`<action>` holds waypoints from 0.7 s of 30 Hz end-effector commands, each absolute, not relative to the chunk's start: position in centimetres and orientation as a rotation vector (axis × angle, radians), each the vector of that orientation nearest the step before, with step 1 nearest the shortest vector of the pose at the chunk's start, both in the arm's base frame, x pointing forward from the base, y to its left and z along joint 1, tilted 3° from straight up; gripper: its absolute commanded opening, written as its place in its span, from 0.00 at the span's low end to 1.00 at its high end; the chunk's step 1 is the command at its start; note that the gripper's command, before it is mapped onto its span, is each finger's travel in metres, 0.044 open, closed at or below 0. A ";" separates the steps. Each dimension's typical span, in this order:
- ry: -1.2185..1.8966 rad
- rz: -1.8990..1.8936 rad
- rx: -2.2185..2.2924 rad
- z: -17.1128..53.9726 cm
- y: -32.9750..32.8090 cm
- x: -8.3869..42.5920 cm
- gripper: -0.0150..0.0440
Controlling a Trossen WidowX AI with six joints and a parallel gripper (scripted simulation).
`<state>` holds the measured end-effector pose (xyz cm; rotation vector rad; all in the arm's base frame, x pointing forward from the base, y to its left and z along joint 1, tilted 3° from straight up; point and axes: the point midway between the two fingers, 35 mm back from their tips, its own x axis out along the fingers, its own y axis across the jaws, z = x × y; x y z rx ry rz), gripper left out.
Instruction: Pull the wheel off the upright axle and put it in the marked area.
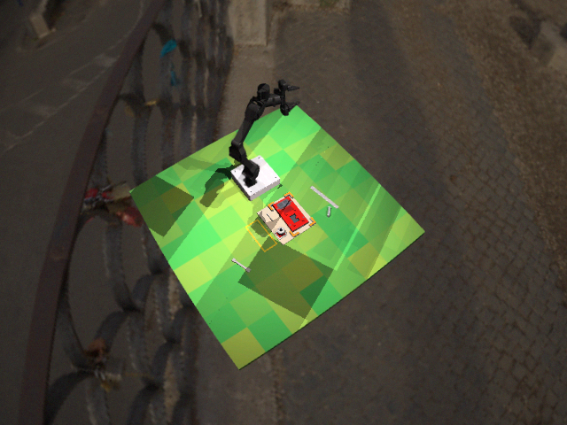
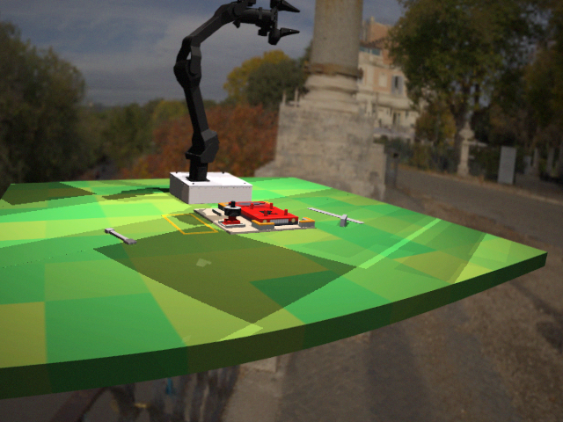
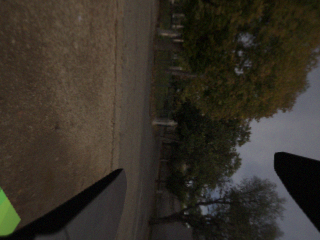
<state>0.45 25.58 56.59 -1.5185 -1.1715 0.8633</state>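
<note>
The arm (image 2: 195, 90) stands on a white base (image 2: 211, 186) near the back of the green worktop (image 2: 136, 290) and reaches high up, with the gripper (image 2: 285, 18) far above the surface and turned sideways toward the edge of the worktop. Its fingers (image 2: 287, 32) are spread wide apart and nothing is between them; the wrist view shows only road, trees and sky in the gap, with a small green corner of the worktop at the bottom left. The wheel (image 2: 231, 210) is dark and sits on the upright axle at the near corner of the beige board (image 2: 213, 214), next to a red block (image 2: 266, 211) on the same board. The marked area (image 2: 190, 223), an orange outline on the worktop, lies just beside the board on the side of the wheel. A grey wrench (image 2: 120, 236) lies apart on the left, and a pale strip (image 2: 333, 214) with a small grey bolt (image 2: 343, 220) lies on the right.
</note>
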 end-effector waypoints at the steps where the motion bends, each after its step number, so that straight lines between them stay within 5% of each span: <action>1: -1.164 0.865 -1.520 56.5 25.7 0.6 0.89; 4: -1.052 0.884 -1.541 54.8 27.4 2.2 0.76; 21: -0.268 0.941 -1.506 42.1 32.1 18.6 0.76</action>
